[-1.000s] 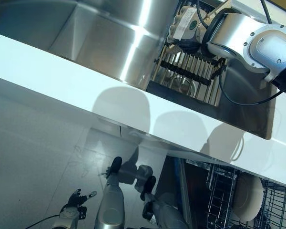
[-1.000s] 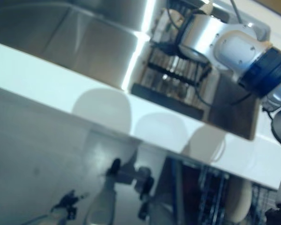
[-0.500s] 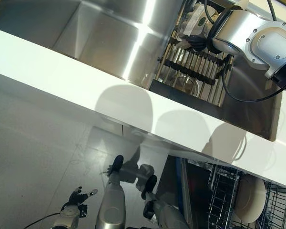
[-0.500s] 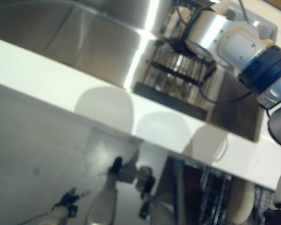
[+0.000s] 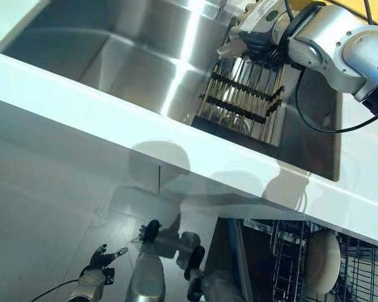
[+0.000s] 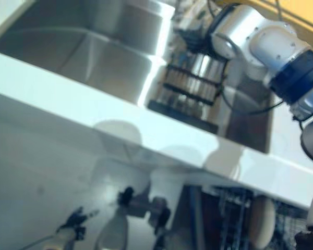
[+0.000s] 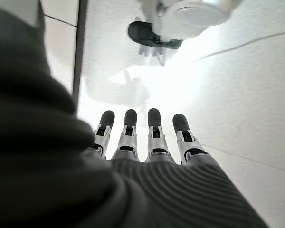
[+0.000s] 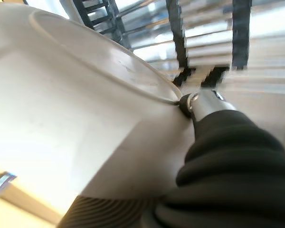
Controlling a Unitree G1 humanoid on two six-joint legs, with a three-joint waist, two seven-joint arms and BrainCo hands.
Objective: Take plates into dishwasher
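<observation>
My right hand (image 5: 257, 28) reaches over the far end of the dark drying rack (image 5: 239, 94) that stands in the steel sink (image 5: 132, 56). In the right wrist view a white plate (image 8: 61, 118) fills the space beside the hand, and the thumb (image 8: 199, 102) presses on its rim. The hand is shut on this plate. Another white plate (image 5: 321, 261) stands upright in the wire dishwasher rack (image 5: 288, 258) at the lower right, below the counter. My left hand (image 5: 101, 263) hangs low at the lower left, its fingers (image 7: 154, 133) straight and empty over the floor.
The white counter edge (image 5: 82, 110) runs across between the sink and the dishwasher below. The sink's left basin holds nothing. The grey tiled floor (image 5: 44, 220) lies at the left.
The whole picture has shifted, so the camera moved. My right hand has risen at the far end of the drying rack. The left hand has moved a little.
</observation>
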